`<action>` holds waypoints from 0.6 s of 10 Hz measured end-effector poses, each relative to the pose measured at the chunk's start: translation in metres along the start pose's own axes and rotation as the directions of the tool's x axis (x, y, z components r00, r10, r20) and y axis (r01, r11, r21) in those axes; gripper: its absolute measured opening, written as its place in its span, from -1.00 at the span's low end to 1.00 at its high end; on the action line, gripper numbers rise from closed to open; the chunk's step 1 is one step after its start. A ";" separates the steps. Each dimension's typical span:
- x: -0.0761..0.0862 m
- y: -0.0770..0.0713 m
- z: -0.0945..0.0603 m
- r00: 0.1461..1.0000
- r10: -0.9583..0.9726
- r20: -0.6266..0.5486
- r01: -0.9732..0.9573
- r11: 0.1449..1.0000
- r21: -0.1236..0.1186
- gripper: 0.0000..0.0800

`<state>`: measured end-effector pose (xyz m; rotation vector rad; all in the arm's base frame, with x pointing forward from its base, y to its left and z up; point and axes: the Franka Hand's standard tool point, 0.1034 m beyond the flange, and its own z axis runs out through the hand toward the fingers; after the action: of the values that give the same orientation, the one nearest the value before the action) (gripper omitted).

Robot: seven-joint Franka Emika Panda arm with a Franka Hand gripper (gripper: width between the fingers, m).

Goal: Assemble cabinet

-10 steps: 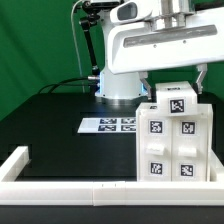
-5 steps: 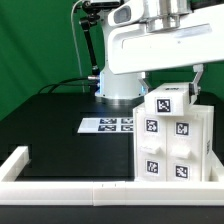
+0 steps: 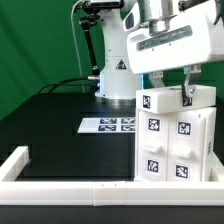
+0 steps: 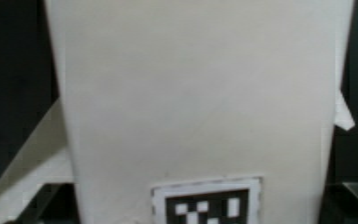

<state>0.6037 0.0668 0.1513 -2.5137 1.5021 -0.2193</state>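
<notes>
Here the gripper (image 3: 186, 93) stands over the cabinet (image 3: 172, 135), its fingers (image 3: 186, 97) pinching the top panel, probably to seat it squarely.

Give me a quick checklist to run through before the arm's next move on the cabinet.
1. Gripper over the cabinet: ok, at its top.
2. Fingers shut on a panel: ok, on the top one.
3. Cabinet upright on the table: ok.
4. Cabinet against the white rail frame: ok, at its base.
5. Marker board clear of the cabinet: ok.
6. Wrist view usable: not ok, a white panel fills it.
</notes>
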 end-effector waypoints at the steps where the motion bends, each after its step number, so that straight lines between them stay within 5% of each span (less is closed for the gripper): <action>1: 0.000 0.000 0.000 0.995 0.103 -0.001 -0.103 0.995 -0.001 0.40; 6: 0.000 0.001 0.000 0.916 0.400 0.020 -0.400 0.916 0.003 0.40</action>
<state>0.6031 0.0662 0.1509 -2.1285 1.9565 -0.1327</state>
